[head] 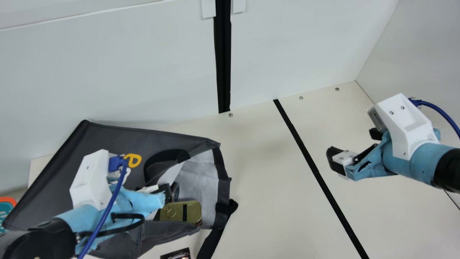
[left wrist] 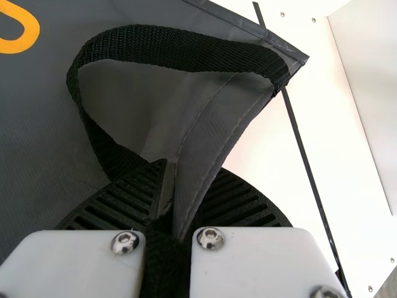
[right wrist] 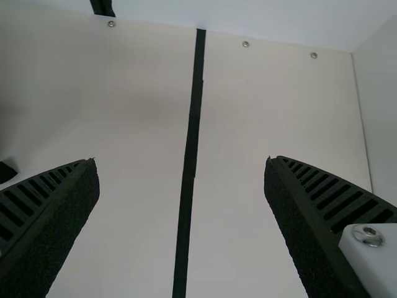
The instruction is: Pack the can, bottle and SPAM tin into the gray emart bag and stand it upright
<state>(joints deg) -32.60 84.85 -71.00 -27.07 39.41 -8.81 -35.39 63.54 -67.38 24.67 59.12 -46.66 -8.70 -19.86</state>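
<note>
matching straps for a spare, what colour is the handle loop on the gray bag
Black: the handle loop is woven webbing, seen best in the left wrist view.

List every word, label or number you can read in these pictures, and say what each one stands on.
"e": yellow letter on the gray bag.
Pale mark just below it, on the same bag: partly hidden by the left arm, not readable.
White marking on the orange-and-teal item at the main view's left edge: cut off, not readable.
No number that I can read.
</note>
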